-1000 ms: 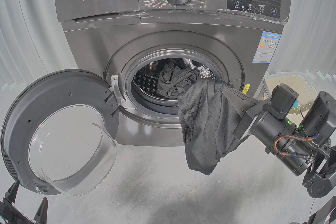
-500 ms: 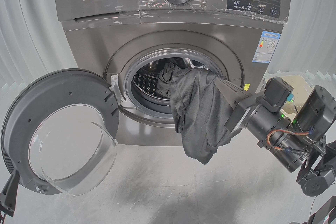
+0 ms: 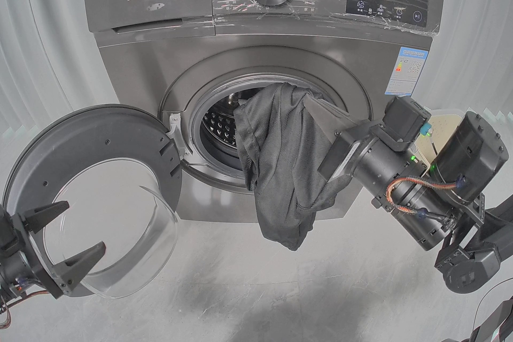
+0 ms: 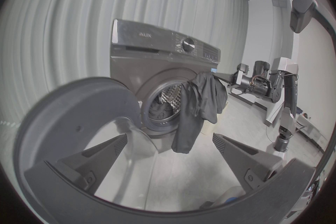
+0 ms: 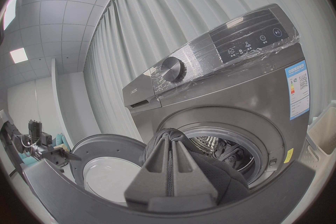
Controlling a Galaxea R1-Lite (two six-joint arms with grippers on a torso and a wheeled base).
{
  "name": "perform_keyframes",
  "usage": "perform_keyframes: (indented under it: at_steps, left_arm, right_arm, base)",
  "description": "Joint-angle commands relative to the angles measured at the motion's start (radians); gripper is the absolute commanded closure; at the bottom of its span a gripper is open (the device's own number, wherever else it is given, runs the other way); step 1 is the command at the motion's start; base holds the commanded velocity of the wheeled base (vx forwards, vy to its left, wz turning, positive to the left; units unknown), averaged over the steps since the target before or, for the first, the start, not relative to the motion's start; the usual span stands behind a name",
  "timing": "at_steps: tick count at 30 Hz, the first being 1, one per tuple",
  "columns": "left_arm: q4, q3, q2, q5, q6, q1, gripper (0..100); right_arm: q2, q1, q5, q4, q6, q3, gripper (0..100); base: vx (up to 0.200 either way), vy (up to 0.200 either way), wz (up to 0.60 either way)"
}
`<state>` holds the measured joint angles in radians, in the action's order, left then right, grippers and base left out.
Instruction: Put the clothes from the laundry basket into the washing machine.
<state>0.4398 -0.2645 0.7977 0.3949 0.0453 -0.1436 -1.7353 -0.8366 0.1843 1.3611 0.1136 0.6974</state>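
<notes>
**Head view, with both wrist views.** I see the right gripper (image 3: 309, 101) just right of centre. Its fingers are clamped together on a fold of a dark grey garment (image 3: 278, 161); the right wrist view shows the cloth bunched over the closed tips (image 5: 171, 142).

The garment hangs before the drum opening (image 3: 219, 126) of the washing machine (image 3: 267, 38). Its top is level with the upper rim and its loose end dangles below the sill, above the grey floor (image 3: 214, 279). It covers the right half of the opening, and I cannot tell whether it touches the rim.

Inside the drum lies another dark garment (image 5: 227, 151).

The round door (image 3: 80, 145) stands swung wide at the lower left of the frame. The left gripper (image 3: 75, 233) hangs in front of its glass bowl, fingers spread apart and holding nothing; the left wrist view looks between them (image 4: 169, 137) toward the machine.

The cream laundry basket (image 3: 446, 119) sits at the right edge, beside the machine, largely hidden behind the right arm. A pale pleated curtain (image 3: 43, 38) fills the background.
</notes>
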Motion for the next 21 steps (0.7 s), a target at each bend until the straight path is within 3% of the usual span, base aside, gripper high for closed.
perform_keyframes:
  at_steps: [1, 9, 10, 13, 17, 21]
  left_arm:
    - [0.066, -0.013, 0.202, 0.001, 0.002, -0.088, 0]
    - [0.249, -0.019, 0.423, -0.045, -0.007, -0.185, 0]
    - [0.315, -0.035, 0.492, -0.077, -0.01, -0.211, 0]
    - [0.384, -0.071, 0.563, -0.111, -0.012, -0.243, 0]
    - [0.402, -0.121, 0.614, -0.145, -0.015, -0.297, 0]
    - [0.402, -0.141, 0.64, -0.157, -0.039, -0.347, 0]
  right_arm:
    - [-0.049, -0.006, -0.006, 0.003, 0.0, 0.04, 100]
    - [-0.059, -0.018, 0.001, 0.006, 0.001, 0.04, 100]
    - [-0.059, -0.018, 0.004, 0.006, 0.001, 0.037, 100]
    - [-0.059, -0.018, 0.004, 0.004, 0.001, 0.036, 100]
    - [-0.058, -0.019, 0.006, 0.004, 0.001, 0.037, 100]
    - [-0.056, -0.019, 0.006, 0.004, 0.001, 0.039, 100]
  base:
    - [0.0, 0.0, 0.0]
    - [0.0, 0.0, 0.0]
    - [0.0, 0.0, 0.0]
    - [0.0, 0.0, 0.0]
    - [0.0, 0.0, 0.0]
    - [0.0, 0.0, 0.0]
